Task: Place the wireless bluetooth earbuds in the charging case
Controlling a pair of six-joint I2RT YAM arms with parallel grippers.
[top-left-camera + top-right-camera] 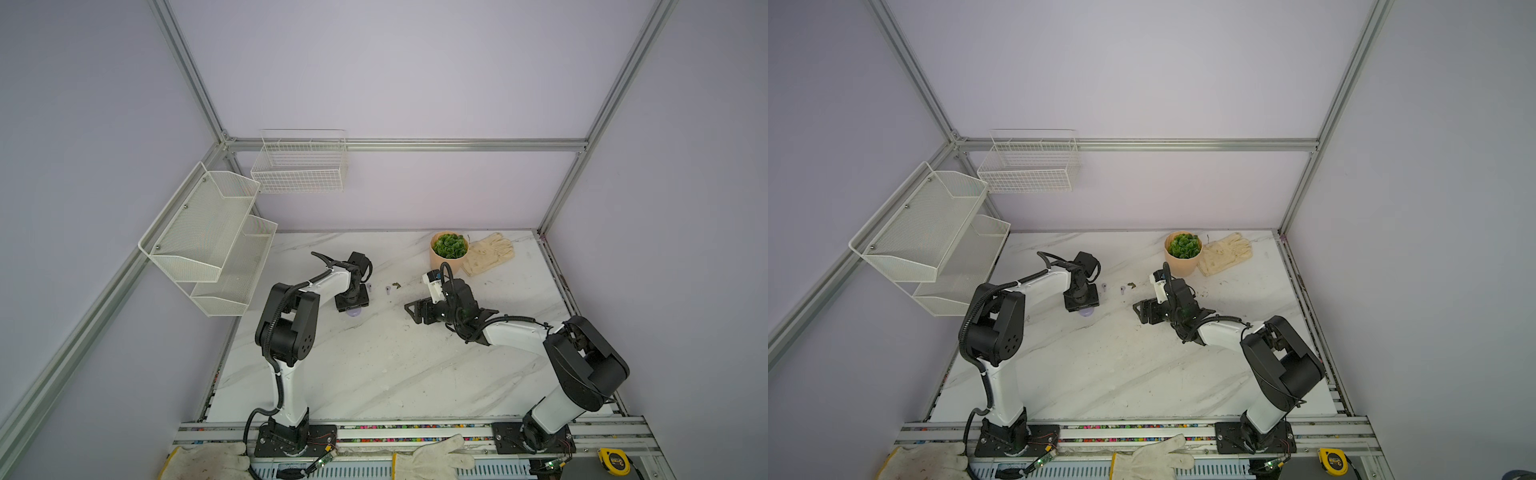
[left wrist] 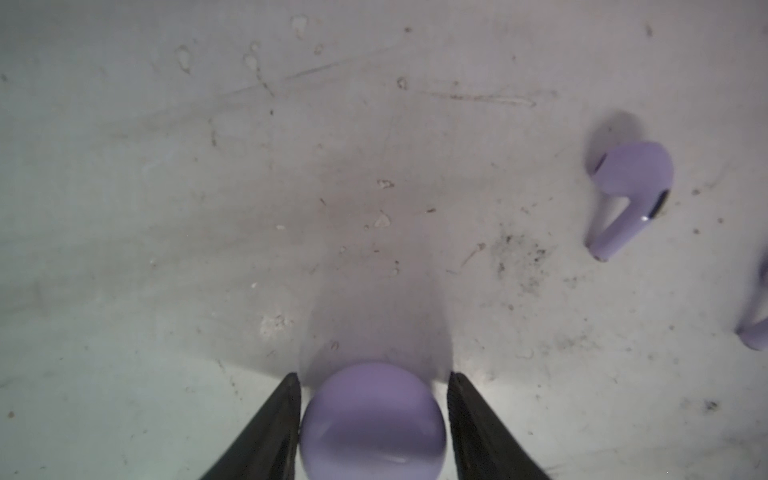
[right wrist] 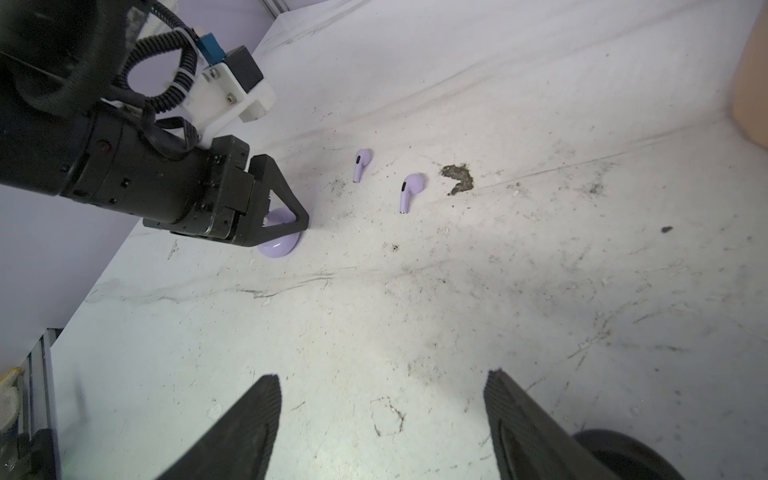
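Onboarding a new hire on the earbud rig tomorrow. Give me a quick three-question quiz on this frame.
1. True or false: the two lilac earbuds already sit inside the case.
2. What lies between the fingers of the left gripper? A: an earbud. B: the round lilac case. C: nothing.
3. Fill in: the right gripper is ____ and empty.
Key: 1 false, both lie on the table, apart from the case. 2 B. 3 open.
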